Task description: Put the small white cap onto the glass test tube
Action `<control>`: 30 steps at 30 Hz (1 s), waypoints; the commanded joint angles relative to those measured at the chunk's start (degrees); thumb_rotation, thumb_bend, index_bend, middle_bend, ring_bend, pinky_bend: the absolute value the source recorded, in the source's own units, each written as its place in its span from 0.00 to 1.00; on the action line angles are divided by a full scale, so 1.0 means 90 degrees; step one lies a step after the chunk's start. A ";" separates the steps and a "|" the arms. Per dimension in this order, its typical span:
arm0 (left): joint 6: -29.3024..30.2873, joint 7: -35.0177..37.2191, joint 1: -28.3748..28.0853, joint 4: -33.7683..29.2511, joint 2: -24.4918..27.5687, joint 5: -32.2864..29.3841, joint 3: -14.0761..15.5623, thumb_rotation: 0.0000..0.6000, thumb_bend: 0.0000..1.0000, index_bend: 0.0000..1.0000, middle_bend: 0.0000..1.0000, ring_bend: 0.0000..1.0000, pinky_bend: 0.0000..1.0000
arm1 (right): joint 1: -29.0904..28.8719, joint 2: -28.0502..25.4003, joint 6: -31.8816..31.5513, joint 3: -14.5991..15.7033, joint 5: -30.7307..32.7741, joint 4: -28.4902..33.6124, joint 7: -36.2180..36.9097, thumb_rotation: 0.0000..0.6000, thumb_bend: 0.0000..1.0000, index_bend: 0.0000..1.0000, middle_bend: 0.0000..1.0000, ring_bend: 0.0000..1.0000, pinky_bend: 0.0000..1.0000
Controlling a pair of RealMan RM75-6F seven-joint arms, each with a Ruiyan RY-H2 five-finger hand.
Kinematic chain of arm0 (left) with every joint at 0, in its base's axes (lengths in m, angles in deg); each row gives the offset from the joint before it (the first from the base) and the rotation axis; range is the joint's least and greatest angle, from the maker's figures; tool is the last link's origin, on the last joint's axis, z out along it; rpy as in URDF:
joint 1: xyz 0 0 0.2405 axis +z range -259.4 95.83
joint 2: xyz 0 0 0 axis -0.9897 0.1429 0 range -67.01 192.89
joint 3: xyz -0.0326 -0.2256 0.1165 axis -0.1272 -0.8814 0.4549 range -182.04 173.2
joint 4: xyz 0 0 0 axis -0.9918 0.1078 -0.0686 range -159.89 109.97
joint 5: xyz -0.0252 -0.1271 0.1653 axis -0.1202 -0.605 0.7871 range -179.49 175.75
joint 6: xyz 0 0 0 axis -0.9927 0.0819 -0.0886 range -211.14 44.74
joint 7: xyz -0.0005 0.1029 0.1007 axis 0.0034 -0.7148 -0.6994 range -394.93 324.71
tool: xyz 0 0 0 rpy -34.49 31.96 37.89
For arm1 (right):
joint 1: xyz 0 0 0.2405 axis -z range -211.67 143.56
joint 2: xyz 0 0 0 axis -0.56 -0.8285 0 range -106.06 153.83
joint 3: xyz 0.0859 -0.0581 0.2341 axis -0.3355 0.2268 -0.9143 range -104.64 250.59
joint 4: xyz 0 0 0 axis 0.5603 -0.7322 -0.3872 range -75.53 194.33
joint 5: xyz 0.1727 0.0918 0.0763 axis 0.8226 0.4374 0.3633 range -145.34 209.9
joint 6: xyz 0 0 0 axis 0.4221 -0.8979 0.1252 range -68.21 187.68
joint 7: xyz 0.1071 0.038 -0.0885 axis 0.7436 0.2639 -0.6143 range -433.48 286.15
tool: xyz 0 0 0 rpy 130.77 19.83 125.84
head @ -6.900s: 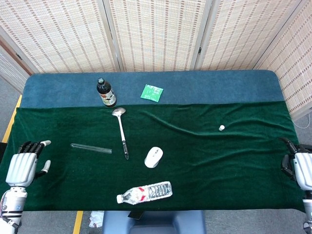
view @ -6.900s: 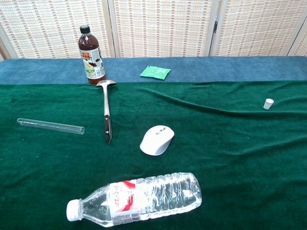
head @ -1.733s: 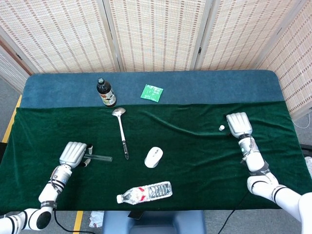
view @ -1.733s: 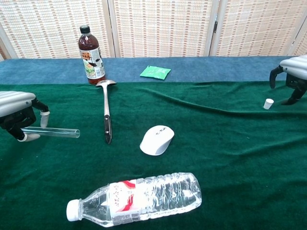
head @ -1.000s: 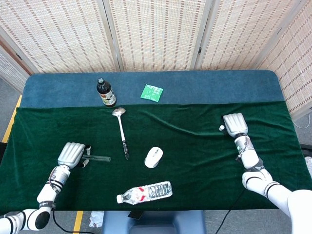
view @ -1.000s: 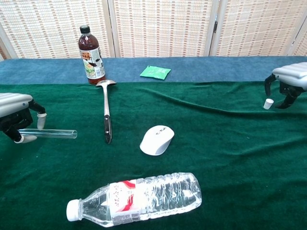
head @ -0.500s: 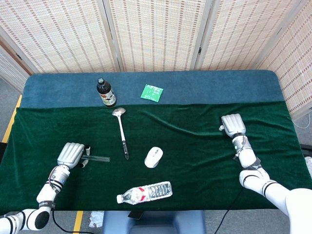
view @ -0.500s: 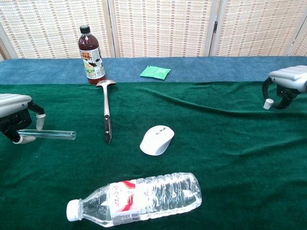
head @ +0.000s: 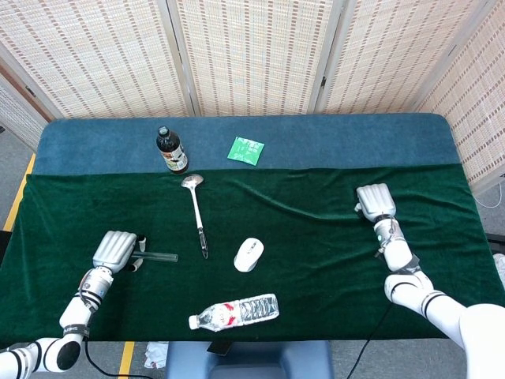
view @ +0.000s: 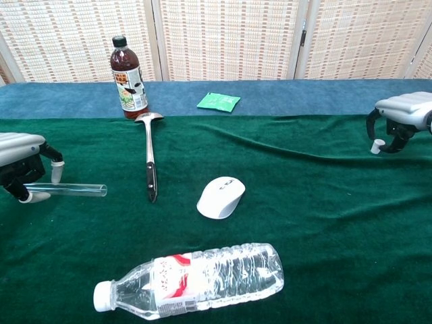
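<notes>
The glass test tube [view: 73,190] lies on the green cloth at the left, its closed end inside my left hand [view: 20,165], which grips it; the open end points right. In the head view the left hand [head: 116,250] covers only the left end of the test tube [head: 162,256]. The small white cap [view: 376,145] sits at the far right at cloth level, leaning slightly, pinched between the curled fingers of my right hand [view: 401,116]. Seen from the head, the cap peeks out at the right hand's left edge.
A white mouse [view: 221,197] lies mid-table, with a plastic water bottle [view: 196,280] on its side near the front edge. A ladle [view: 149,158], a dark sauce bottle [view: 127,79] and a green packet [view: 219,101] lie toward the back.
Both hands came in from the table's sides. The left hand took the tube and dragged it a little toward me. The right hand's fingers curled in around the cap.
</notes>
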 commanded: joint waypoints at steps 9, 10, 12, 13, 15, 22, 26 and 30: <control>-0.0028 0.0003 0.0000 0.0051 -0.0026 -0.0025 0.0020 1.00 0.47 0.65 0.92 0.87 0.83 | -0.0070 0.0044 0.0101 0.0002 0.0234 -0.0043 -0.0268 1.00 0.47 0.52 0.98 1.00 1.00; -0.0034 0.0005 -0.0004 0.0059 -0.0030 -0.0028 0.0018 1.00 0.47 0.65 0.92 0.87 0.83 | -0.0077 0.0042 0.0112 -0.0003 0.0267 -0.0042 -0.0292 1.00 0.48 0.52 0.98 1.00 1.00; -0.0036 0.0015 -0.0010 0.0066 -0.0035 -0.0033 0.0007 1.00 0.47 0.65 0.92 0.87 0.83 | -0.0081 0.0016 0.0113 -0.0015 0.0295 0.0014 -0.0292 1.00 0.51 0.54 0.98 1.00 1.00; -0.0030 0.0030 -0.0009 0.0063 -0.0036 -0.0029 -0.0001 1.00 0.47 0.65 0.92 0.87 0.83 | -0.0076 -0.0014 0.0094 -0.0029 0.0290 0.0079 -0.0257 1.00 0.52 0.55 0.98 1.00 1.00; -0.0025 0.0104 -0.0012 0.0042 -0.0024 -0.0006 -0.0029 1.00 0.47 0.65 0.92 0.87 0.83 | -0.0043 -0.0168 -0.0018 -0.0075 0.0211 0.0378 -0.0111 1.00 0.54 0.57 0.99 1.00 1.00; -0.0128 0.0660 -0.0098 -0.0308 0.0182 0.0123 -0.0260 1.00 0.48 0.65 0.92 0.87 0.83 | 0.0342 -0.1525 -0.0927 -0.0263 -0.0532 0.2652 0.0631 1.00 0.62 0.61 1.00 1.00 1.00; -0.0270 0.1117 -0.0183 -0.0692 0.0356 0.0229 -0.0425 1.00 0.48 0.65 0.92 0.87 0.83 | 0.0597 -0.2326 -0.1600 -0.0383 -0.1079 0.4136 0.0916 1.00 0.62 0.62 1.00 1.00 1.00; -0.0417 0.1515 -0.0304 -0.1087 0.0489 0.0382 -0.0564 1.00 0.48 0.65 0.92 0.87 0.83 | 0.0749 -0.2882 -0.1999 -0.0464 -0.1542 0.5302 0.1219 1.00 0.62 0.63 1.00 1.00 1.00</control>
